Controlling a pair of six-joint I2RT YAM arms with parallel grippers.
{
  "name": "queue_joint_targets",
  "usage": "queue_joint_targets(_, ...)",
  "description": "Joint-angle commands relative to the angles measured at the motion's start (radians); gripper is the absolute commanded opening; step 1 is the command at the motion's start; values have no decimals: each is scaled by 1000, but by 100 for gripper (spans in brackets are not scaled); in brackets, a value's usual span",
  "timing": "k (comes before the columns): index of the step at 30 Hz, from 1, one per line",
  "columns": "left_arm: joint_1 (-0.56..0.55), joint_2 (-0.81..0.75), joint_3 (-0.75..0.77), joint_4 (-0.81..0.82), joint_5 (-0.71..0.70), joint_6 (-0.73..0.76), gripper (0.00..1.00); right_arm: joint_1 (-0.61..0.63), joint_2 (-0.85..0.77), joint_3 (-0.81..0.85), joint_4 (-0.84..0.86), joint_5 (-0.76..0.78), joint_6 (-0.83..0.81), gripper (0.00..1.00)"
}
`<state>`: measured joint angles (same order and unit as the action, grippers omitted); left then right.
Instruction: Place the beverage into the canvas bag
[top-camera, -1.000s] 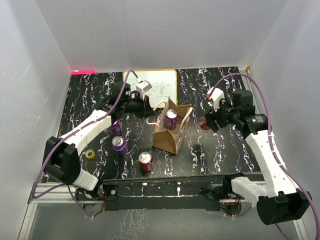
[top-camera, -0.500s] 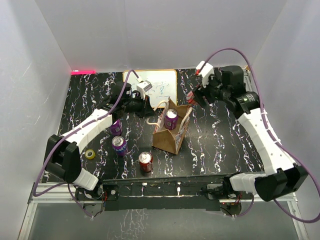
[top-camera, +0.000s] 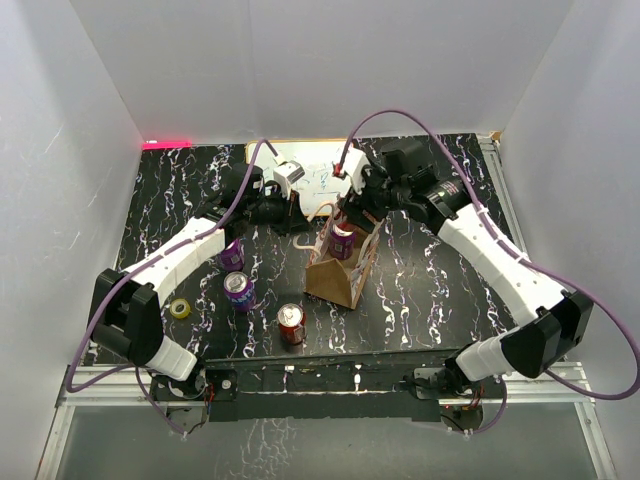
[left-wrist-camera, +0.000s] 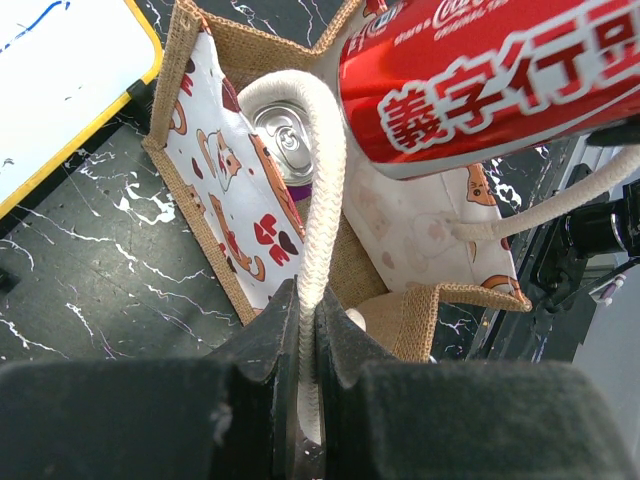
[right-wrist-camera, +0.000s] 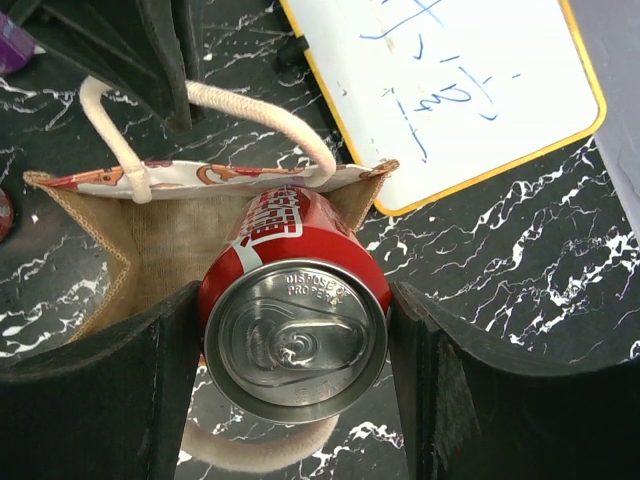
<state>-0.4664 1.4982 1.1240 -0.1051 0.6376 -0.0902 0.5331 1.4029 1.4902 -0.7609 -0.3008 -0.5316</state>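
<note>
My right gripper (top-camera: 357, 207) grips the red can (right-wrist-camera: 295, 320) by its sides, just over the canvas bag (top-camera: 338, 272) mouth.
The can's long axis runs along my fingers, lid toward my wrist, base toward the bag. My left gripper (left-wrist-camera: 308, 335) pinches the cream handle (left-wrist-camera: 325, 190). The left wrist view shows a purple can (left-wrist-camera: 285, 140) inside, hidden from my right wrist. The whiteboard (right-wrist-camera: 470, 90) lies just beyond.

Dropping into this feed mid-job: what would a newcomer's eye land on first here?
The red can, clamped by the right gripper with its jaws on either side, hangs over the open mouth of the canvas bag at mid-table. The left gripper pinches one cream handle of the bag, and a purple can sits inside it.
</note>
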Motion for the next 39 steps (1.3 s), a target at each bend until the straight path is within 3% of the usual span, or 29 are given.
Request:
queue_joint_targets(1, 5, -15, 25, -7, 25, -3, 0, 36, -5, 27, 41, 57, -50, 8)
queue_joint_targets(15, 5, -27, 7, 2, 18, 12, 0, 67, 56, -12, -57, 204, -87, 8)
queue_joint_targets(39, 5, -50, -16, 9, 15, 28, 0, 67, 122, -145, 154, 370, 48, 8)
